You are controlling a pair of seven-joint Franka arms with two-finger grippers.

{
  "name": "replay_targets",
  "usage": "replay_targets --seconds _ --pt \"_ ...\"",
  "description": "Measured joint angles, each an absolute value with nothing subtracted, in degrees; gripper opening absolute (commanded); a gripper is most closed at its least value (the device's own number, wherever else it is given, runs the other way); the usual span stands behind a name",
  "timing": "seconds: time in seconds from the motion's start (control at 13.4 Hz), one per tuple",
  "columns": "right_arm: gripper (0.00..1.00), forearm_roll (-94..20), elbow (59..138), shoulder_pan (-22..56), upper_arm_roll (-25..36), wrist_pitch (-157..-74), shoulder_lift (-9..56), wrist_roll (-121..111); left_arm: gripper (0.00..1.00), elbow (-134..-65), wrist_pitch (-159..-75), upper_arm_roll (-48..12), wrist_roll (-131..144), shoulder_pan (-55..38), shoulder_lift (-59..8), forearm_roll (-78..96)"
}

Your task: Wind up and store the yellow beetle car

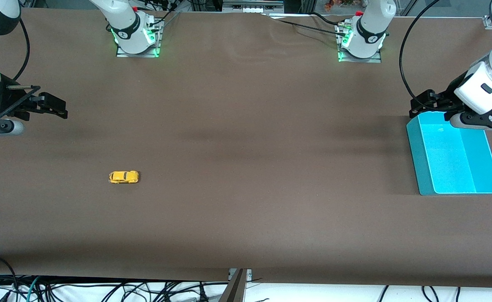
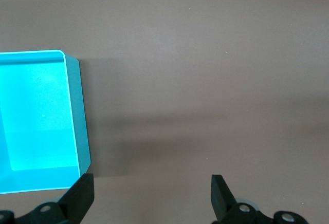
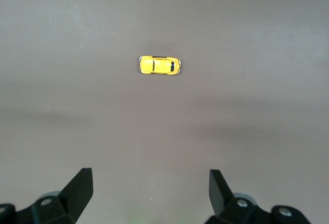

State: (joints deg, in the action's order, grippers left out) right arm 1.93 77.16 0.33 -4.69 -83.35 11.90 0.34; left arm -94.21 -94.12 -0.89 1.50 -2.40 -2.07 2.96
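The tiny glossy yellow beetle car [image 1: 123, 177] with dark windows sits alone on its wheels on the brown cloth-covered surface [image 1: 246, 147], toward the right arm's end and nearer the front camera than both arm bases. The right gripper [image 1: 57, 108] hangs in the air over bare surface at that same end, well apart from the car, its jaws spread wide and empty; in the right wrist view the car [image 3: 159, 65] lies ahead of them. The left gripper [image 1: 424, 102] hovers over the edge of an open turquoise plastic bin [image 1: 422, 167] at the left arm's end, jaws likewise spread and holding nothing.
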Motion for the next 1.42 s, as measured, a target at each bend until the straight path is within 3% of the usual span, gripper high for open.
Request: replay_targets --seconds 0.6,1.42 --pt "1.0 1.8 77.8 1.6 -5.1 -82.4 13.5 -0.4 1.0 -94.2 -94.1 -0.9 1.5 -2.4 -2.1 3.0" --pt "1.0 3.2 78.6 3.2 -5.2 -86.8 19.8 -30.5 1.0 -94.2 -94.1 -0.9 1.5 -2.4 -2.1 3.0"
